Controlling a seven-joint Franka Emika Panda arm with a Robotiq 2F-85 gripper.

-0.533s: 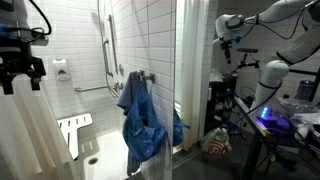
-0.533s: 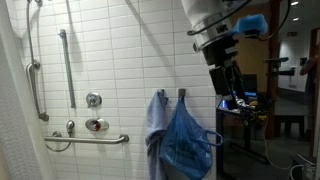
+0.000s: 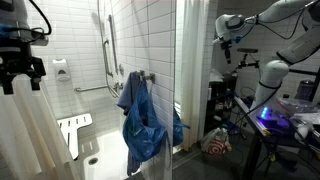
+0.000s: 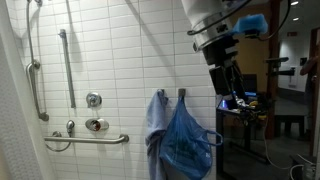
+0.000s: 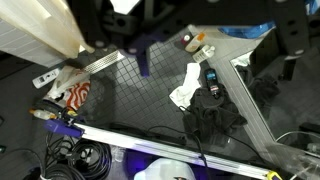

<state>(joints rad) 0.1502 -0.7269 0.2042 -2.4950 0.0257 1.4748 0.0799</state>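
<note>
The claw [image 4: 223, 85] hangs open and empty, higher than the hooks [image 4: 182, 94] and off to their doorway side. The blue cloth and blue plastic bag [image 4: 185, 140] drape from the hooks, long axis straight down the tiled wall [image 4: 120, 50], so they lie below the claw and wall-ward of it. On the hooks' far side sit a valve [image 4: 94, 100] and a grab bar [image 4: 88, 139], and a glass panel [image 3: 178, 90] stands close beside the hooks.

Site: shower stall built inside a robotics lab. I list a white tiled wall [image 4: 120, 50], grab bar [image 4: 66, 65], shower valve [image 4: 93, 100], blue towel and blue plastic bag [image 4: 155, 135] on hooks; beside me, floor cables [image 5: 70, 160] and lit electronics [image 3: 265, 115].
</note>
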